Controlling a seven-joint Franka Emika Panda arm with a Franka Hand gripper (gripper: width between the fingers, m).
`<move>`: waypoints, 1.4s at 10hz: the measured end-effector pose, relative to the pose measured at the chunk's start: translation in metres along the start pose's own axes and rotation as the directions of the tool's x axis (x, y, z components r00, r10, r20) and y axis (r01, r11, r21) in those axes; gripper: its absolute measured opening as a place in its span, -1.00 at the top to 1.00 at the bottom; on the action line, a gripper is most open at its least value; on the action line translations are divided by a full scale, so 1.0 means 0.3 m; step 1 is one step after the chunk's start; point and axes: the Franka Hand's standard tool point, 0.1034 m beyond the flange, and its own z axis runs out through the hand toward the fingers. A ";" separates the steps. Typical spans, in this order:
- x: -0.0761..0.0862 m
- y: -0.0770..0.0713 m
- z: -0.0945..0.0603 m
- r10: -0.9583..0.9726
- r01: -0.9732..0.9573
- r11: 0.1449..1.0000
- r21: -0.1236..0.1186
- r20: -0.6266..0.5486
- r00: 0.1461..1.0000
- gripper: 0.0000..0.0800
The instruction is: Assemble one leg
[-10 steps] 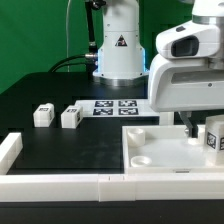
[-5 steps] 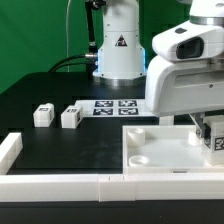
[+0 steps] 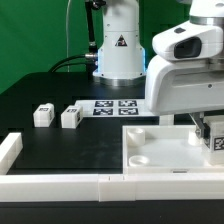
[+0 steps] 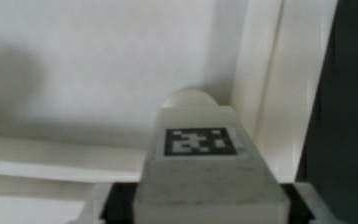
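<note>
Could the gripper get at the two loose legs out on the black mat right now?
Probably not yet: the gripper looks shut on a leg over the panel. The two loose legs stand in the open, with nothing crowding them.

white tagged leg (image 4: 201,165) — upright, over panel

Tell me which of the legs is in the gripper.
The leg at the exterior view's right edge, over the panel, sits between the gripper fingers. The other two legs lie loose on the table.
</note>
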 end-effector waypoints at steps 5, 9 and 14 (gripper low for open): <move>-0.002 -0.013 0.004 0.662 -0.662 0.750 0.003 -0.009 0.750 0.27; 0.003 -0.011 0.005 0.906 -0.906 0.422 0.011 0.003 0.423 0.27; 0.002 -0.016 0.005 0.929 -0.929 0.370 0.017 0.021 0.370 0.00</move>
